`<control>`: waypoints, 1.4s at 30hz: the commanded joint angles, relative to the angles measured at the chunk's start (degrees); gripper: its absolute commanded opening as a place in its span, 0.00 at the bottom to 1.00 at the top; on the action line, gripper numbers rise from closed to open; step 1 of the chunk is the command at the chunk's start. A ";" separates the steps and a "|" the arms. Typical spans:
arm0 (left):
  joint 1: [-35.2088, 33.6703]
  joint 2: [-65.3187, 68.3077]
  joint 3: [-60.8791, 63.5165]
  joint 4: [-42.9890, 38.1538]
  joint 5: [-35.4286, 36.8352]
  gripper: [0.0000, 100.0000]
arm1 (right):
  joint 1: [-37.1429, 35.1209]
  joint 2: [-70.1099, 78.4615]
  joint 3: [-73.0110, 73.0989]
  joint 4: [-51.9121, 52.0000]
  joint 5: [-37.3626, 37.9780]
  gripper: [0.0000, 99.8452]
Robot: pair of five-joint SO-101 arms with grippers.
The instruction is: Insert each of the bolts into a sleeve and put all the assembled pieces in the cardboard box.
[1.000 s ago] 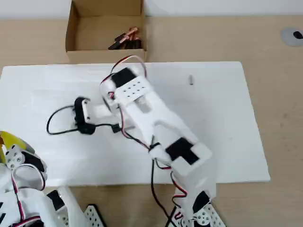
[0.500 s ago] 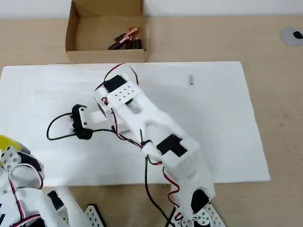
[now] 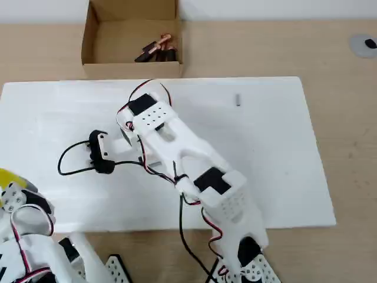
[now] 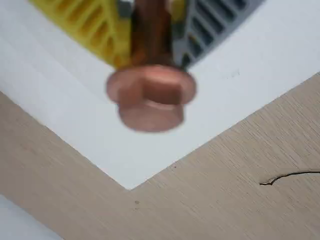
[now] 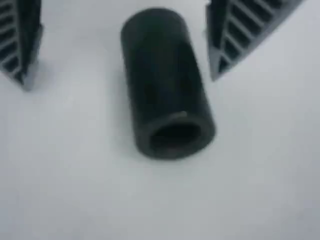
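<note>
Nothing legible: no text, label, brand, number or sign can be read in any view. The walls of the cardboard box (image 3: 88, 41) show as plain brown board. The white sheet (image 3: 283, 147) carries one small dark mark (image 3: 237, 100), too small to tell whether it is print.

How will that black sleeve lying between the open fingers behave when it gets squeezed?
The black sleeve lies on its side on the smooth white sheet, so it will probably roll if nudged off-centre. Its thick wall looks rigid, likely not deforming under the right gripper. Its matte surface should give fair grip.
</note>
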 commanded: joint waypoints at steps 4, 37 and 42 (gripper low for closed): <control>-0.35 -0.13 -0.44 -1.67 -0.35 0.01 | -0.92 3.47 -0.84 -2.02 -2.90 0.17; 14.33 0.48 0.97 -7.12 -1.41 0.01 | 11.30 -11.12 -58.33 16.70 -47.65 0.01; 17.85 0.48 6.86 -16.44 -0.97 0.01 | 11.38 -24.75 -46.29 16.70 -58.11 0.01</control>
